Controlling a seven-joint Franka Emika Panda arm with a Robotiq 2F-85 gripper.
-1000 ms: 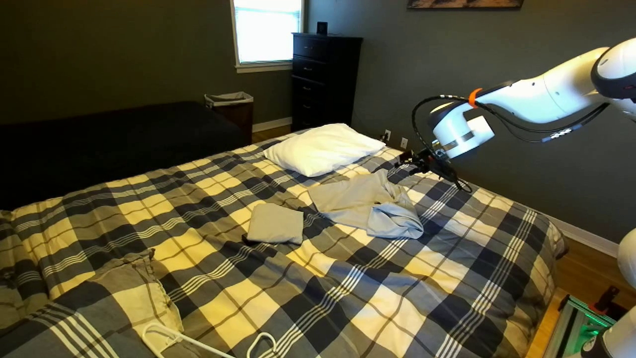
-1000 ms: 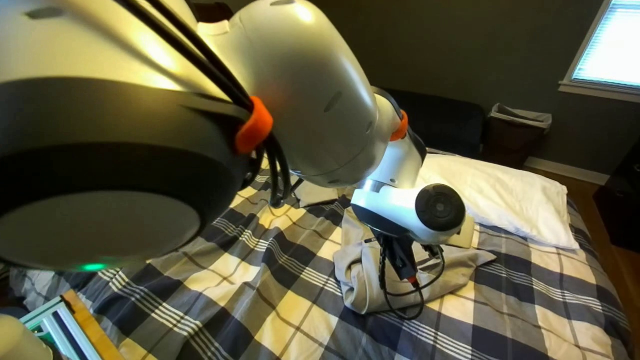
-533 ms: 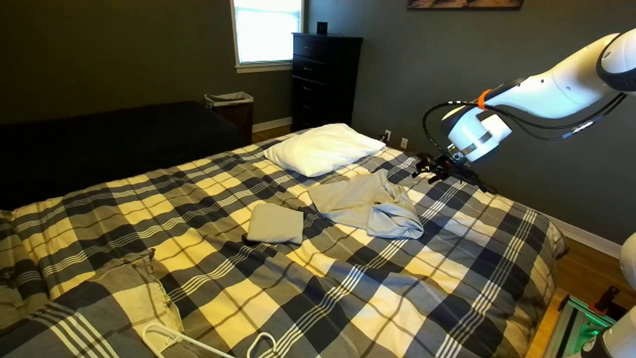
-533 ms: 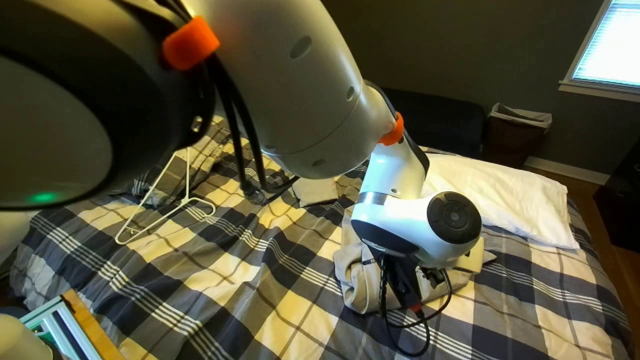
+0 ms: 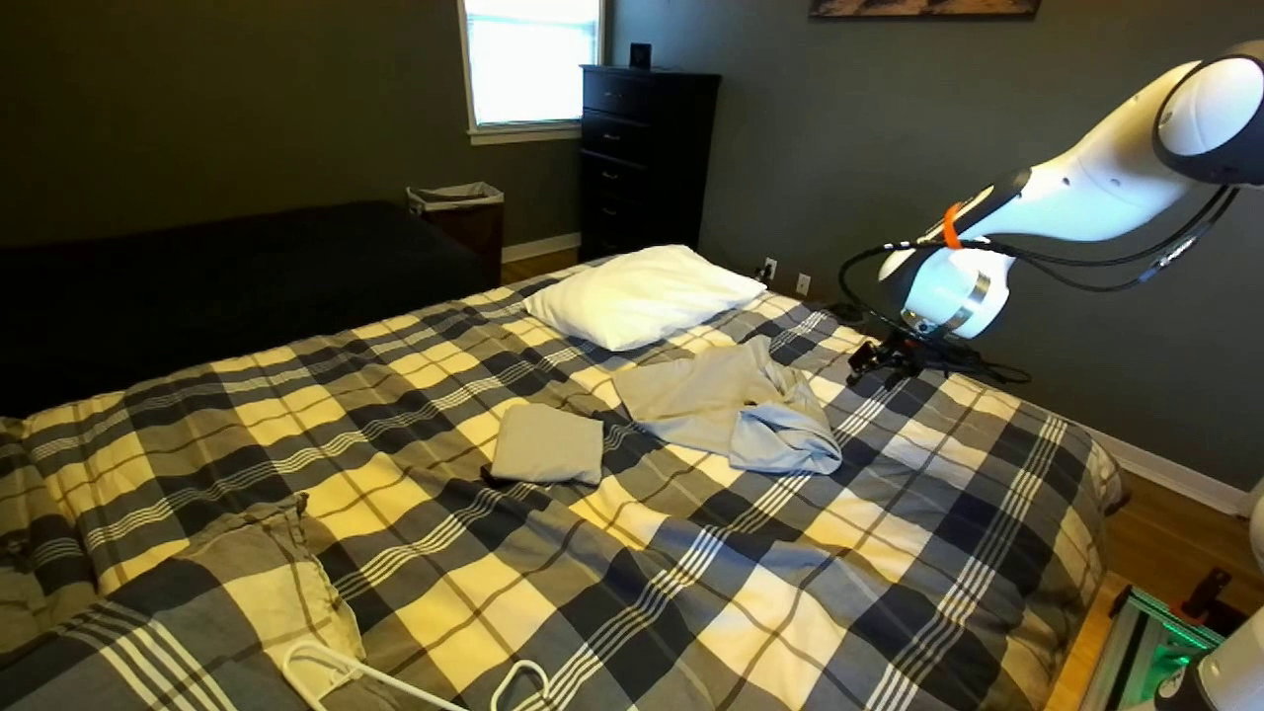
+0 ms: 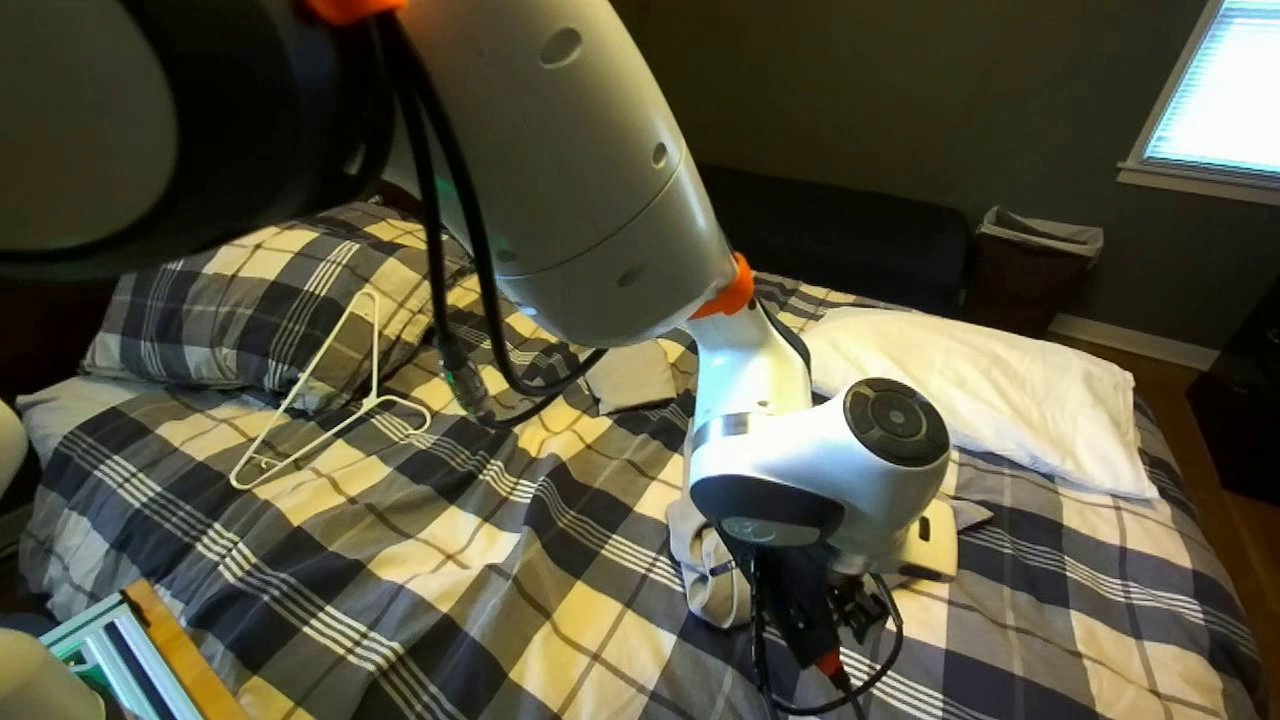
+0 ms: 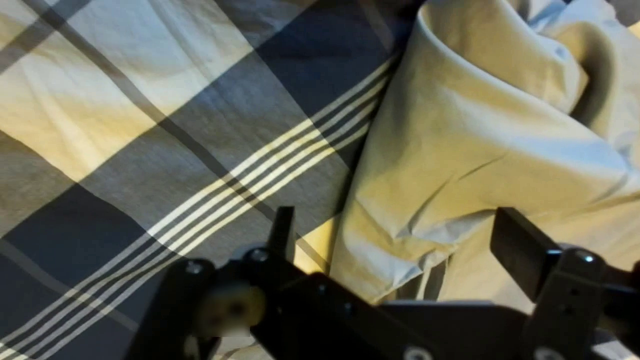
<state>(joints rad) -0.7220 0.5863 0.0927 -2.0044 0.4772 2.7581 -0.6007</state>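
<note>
Black two-fingered gripper (image 7: 395, 218), spread and empty, has drawn farther from the white pillow (image 5: 647, 296), crumpled beige cloth (image 7: 460, 145) unheld.

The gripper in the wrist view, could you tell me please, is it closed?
No, the gripper is open: beige cloth shows in the gap between its fingers.

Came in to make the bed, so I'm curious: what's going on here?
A robot arm reaches over the plaid-covered bed. Its gripper hangs open and empty near a rumpled grayish cloth, apparently not touching it. A white pillow, a folded cloth and a white hanger also lie on the bed.
</note>
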